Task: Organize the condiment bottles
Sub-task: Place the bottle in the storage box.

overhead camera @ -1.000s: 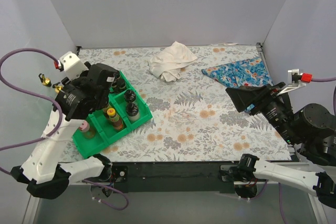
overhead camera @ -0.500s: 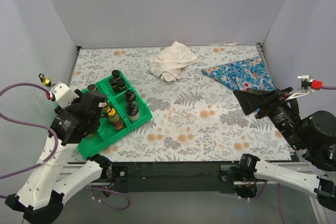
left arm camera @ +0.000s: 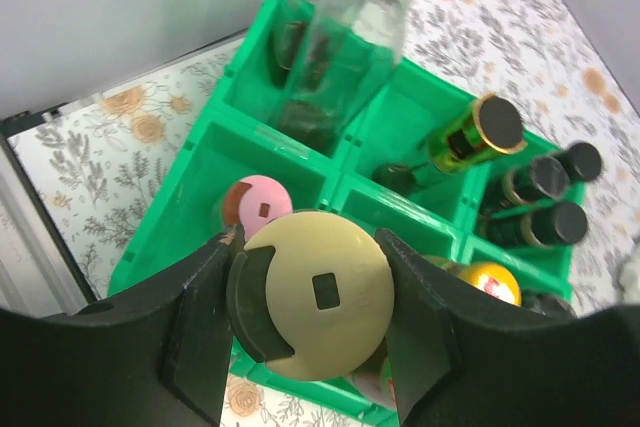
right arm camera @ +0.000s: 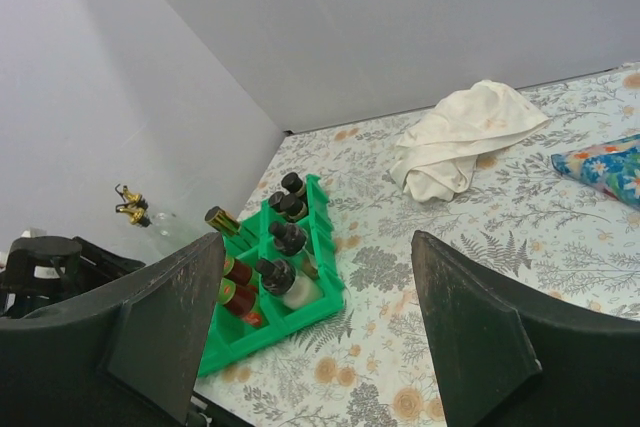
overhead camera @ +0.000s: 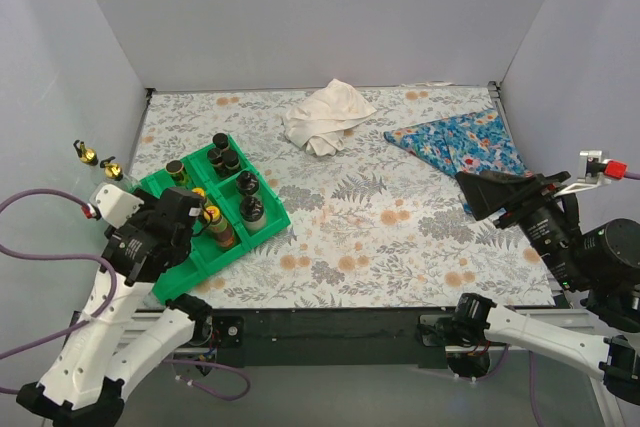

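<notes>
Left jaws clamping on a yellow-capped bottle [left arm camera: 312,292], hovering over the green tray [left arm camera: 300,142] beside a pink-capped bottle [left arm camera: 260,207], right jaws standing apart, holding nothing, above the desk [right arm camera: 520,247]

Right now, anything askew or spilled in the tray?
No. One gold bottle with a black cap stands upright in its compartment of the green tray, and the black-capped bottles beside it stand upright too. No spill that I can see.

The table [overhead camera: 380,237] has a leafy floral top. Green tray [overhead camera: 172,283] sits right under the left gripper [left arm camera: 312,292], white cloth [overhead camera: 325,117] well ahead, blue flowery cloth [overhead camera: 455,142] just past the right gripper [overhead camera: 478,197].
</notes>
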`<state>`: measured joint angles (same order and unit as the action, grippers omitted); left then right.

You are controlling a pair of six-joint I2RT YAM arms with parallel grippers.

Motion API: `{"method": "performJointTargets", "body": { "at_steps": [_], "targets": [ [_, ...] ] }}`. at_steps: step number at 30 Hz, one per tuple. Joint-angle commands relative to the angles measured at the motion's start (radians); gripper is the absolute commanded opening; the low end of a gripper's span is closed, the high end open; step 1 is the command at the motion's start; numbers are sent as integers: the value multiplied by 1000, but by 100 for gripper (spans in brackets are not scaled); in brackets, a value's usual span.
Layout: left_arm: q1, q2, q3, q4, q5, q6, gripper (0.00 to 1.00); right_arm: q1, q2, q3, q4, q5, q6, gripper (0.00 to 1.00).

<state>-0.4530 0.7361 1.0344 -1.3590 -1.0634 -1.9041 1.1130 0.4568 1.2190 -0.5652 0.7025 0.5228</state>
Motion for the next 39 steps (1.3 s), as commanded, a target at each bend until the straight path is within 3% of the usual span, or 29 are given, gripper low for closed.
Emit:
{"method": "performJointTargets", "body": {
  "at_steps": [1, 4, 10, 26, 39],
  "targets": [
    [89, 29, -42, -31, -21, -127, 0, 4, 5, -4, 45, 40, -15, 84],
    [189, 39, -63, -31, 3, -139, 0, 2, 13, 4, 44, 31, -33, 84],
    [261, 52, -105, -32, 49, -182, 0, 2, 2, -7, 45, 61, -33, 84],
    [287, 117, -24, -32, 89, -116, 0, 2, 51, 8, 59, 51, -52, 84],
    [310, 137, -22, -31, 175, -133, 0, 2, -4, -7, 57, 71, -61, 84]
  ]
}}
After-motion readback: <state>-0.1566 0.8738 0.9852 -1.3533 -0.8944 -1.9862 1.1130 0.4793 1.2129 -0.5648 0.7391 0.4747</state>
